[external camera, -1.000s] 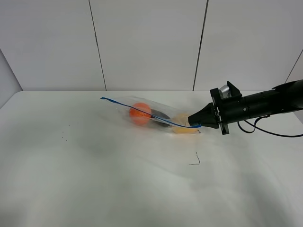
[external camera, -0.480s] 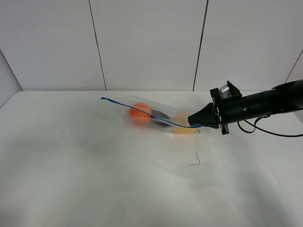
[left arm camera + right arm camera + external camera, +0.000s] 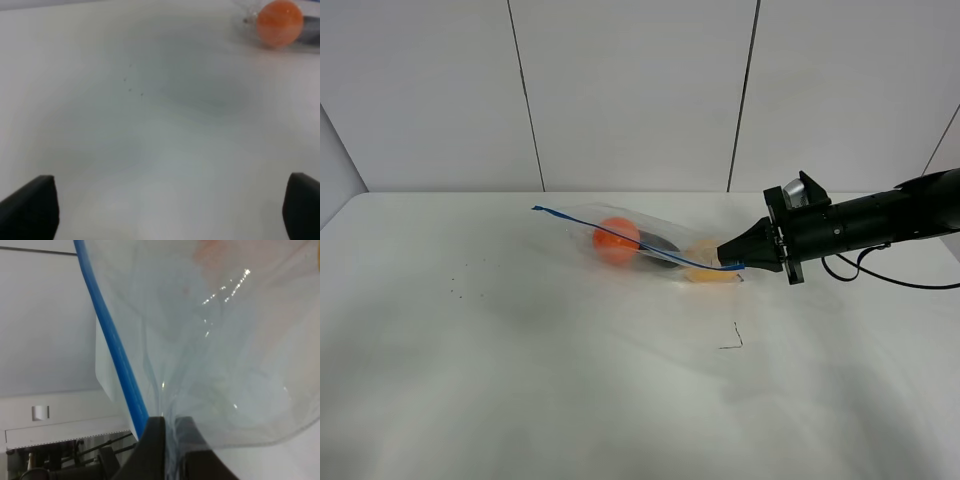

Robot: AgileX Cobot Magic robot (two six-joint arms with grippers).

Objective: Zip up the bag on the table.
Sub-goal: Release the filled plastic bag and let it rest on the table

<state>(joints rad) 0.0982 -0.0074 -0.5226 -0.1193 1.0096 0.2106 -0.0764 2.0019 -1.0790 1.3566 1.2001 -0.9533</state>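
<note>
Pinching beside one end of the blue zipper strip (image 3: 112,340), the right end effector (image 3: 728,263) has its fingers pressed together on the clear plastic bag (image 3: 665,250) — the film fans out from between the closed tips. The bag lies toward the far middle of the white desk (image 3: 570,380), with an orange ball (image 3: 616,240), a dark item (image 3: 660,248) and a yellowish item (image 3: 705,270) inside. The left end effector (image 3: 165,207) is spread wide above the desk — holding nothing.

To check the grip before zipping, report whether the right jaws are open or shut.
Shut: in the right wrist view the right jaws pinch the bag beside its blue zipper strip.
</note>
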